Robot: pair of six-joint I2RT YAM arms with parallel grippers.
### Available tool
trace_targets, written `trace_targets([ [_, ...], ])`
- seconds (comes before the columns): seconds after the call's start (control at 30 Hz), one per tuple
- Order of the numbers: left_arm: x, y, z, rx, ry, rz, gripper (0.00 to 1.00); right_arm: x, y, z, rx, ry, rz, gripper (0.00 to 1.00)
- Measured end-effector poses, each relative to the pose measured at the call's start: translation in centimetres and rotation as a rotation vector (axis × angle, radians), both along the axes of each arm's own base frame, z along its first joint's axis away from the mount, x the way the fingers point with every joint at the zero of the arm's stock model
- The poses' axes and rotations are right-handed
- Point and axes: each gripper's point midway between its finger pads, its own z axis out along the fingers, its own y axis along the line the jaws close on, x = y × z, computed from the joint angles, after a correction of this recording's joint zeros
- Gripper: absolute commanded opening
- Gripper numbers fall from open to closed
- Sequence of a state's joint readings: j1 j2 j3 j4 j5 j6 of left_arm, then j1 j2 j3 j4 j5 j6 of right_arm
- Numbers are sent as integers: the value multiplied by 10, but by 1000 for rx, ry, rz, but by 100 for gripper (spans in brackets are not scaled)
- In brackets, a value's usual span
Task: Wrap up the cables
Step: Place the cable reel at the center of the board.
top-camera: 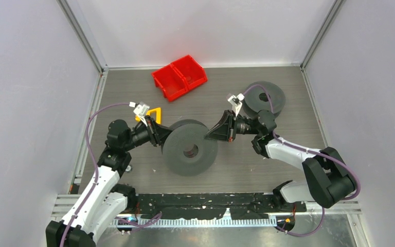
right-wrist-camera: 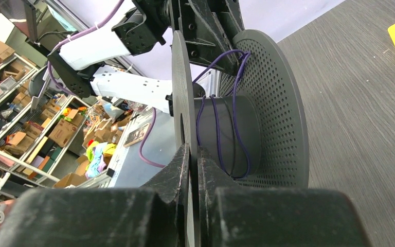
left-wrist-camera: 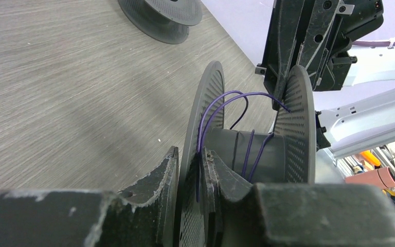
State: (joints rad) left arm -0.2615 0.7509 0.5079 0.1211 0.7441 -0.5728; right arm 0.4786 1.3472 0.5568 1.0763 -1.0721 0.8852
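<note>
A dark grey spool is held flat in the air over the middle of the table, with both grippers at its rim. A thin purple cable lies in a few loose turns round the hub, one loop arching up between the flanges. My left gripper straddles the lower flange, with the cable's end beside its inner finger. Its jaws stand a little apart, with a slim gap to the flange. My right gripper is shut on the edge of the opposite flange. From above, the left gripper and right gripper flank the spool's top.
A second grey spool lies flat at the back right. A red two-compartment bin sits at the back centre. A yellow piece lies behind my left wrist. Walls enclose the table on three sides.
</note>
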Motion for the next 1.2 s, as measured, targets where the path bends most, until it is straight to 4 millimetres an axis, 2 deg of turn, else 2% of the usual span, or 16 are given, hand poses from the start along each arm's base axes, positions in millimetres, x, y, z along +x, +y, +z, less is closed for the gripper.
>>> trace_targets([
  [0.4, 1, -1, -7, 9, 27, -7, 30, 5, -4, -6, -20, 15, -13, 5],
  [0.6, 2, 0, -8, 10, 29, -4, 37, 7, -4, -9, -23, 22, -17, 5],
  [0.83, 2, 1, -13, 22, 56, -2, 40, 10, -4, -15, -31, 42, -17, 5],
  [1.2, 5, 8, -4, 82, 54, 16, 42, 17, -10, -18, -25, 43, -38, 5],
])
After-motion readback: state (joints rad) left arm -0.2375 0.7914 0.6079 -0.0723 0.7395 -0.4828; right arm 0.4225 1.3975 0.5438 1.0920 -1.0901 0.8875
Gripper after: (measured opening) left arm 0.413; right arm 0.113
